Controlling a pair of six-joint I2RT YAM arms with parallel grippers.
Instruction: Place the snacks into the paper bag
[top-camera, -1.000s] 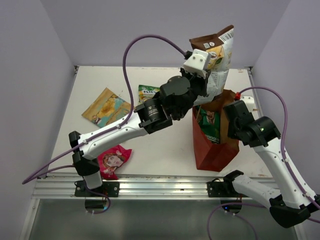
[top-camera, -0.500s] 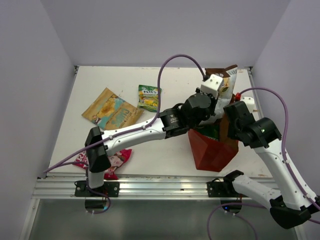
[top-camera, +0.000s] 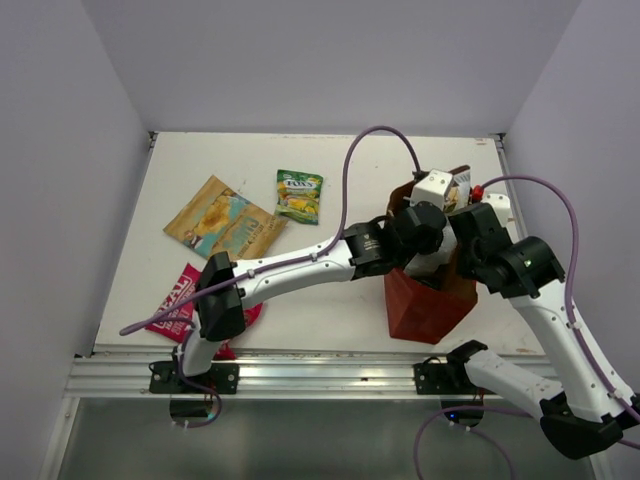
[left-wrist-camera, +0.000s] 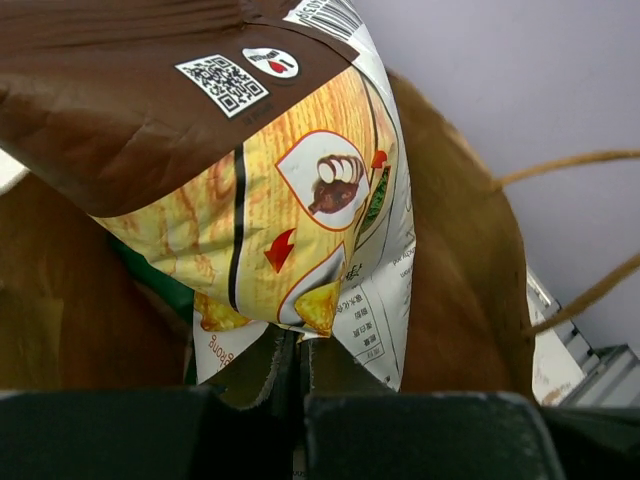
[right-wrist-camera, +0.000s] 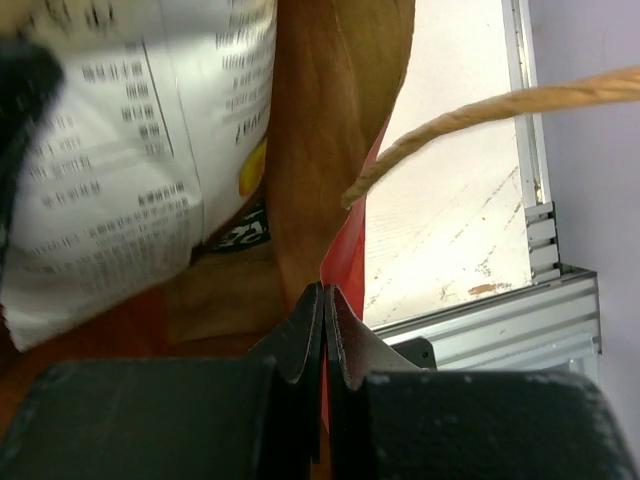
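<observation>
Left end effector (left-wrist-camera: 298, 350): pinched tight on one edge of the white-and-brown packet (left-wrist-camera: 300, 200). From overhead I can't see the fingertips, they are down in the bag mouth.
Right end effector (right-wrist-camera: 323, 300): closed hard on the wall of the paper bag (top-camera: 425, 305), holding it upright.
Packet in hand: mostly inside the bag, only a corner shows above the rim from overhead.
Bag contents: a sliver of a green packet (left-wrist-camera: 150, 280) sits behind the held one. I can't read it.
Handle (right-wrist-camera: 480, 110): a thin twisted cord, cut off by the picture edge.
Pink-red packet (top-camera: 180, 293): half covered by my left arm (top-camera: 290, 265), near the front edge.
Worktop (top-camera: 200, 160): white. The tan-and-teal packet (top-camera: 222, 220) and the green-yellow packet (top-camera: 299, 193) lie flat, near each other, well apart from the bag.
Room: pale lilac walls (top-camera: 60, 150) on three sides, metal rail (top-camera: 320, 375) along the near edge.
</observation>
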